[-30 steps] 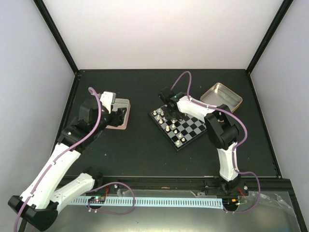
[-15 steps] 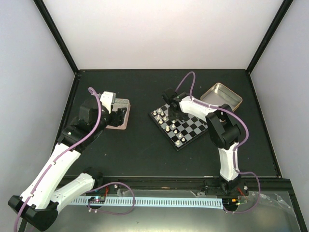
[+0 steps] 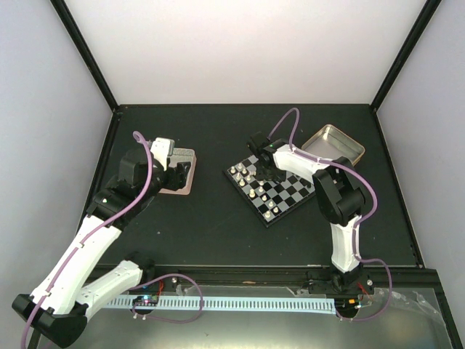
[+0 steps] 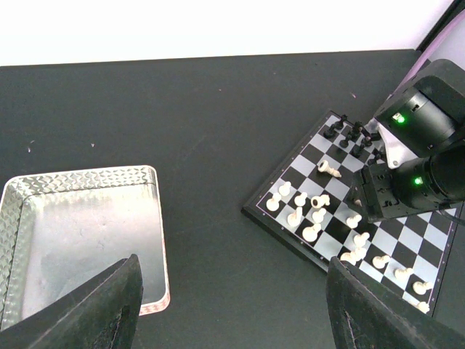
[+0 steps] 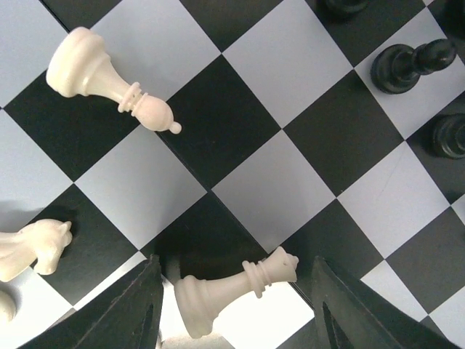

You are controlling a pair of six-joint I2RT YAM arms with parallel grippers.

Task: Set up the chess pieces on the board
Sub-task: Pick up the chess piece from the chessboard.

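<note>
The board lies at an angle right of centre, with cream-white chess pieces along its left side and black ones at its far corner. My right gripper hangs low over the board. Its jaws are open in the right wrist view. A white queen lies on its side between the fingers, with a gap on each side. A toppled white bishop and a white knight lie nearby. My left gripper is open and empty, above a tin.
A silver tin sits under my left gripper, left of the board's rim. A second silver tin stands at the back right, close to the right arm. Black pieces stand just beyond the right gripper.
The right wrist has shifted a little to the right over the board. The left arm has not moved.
</note>
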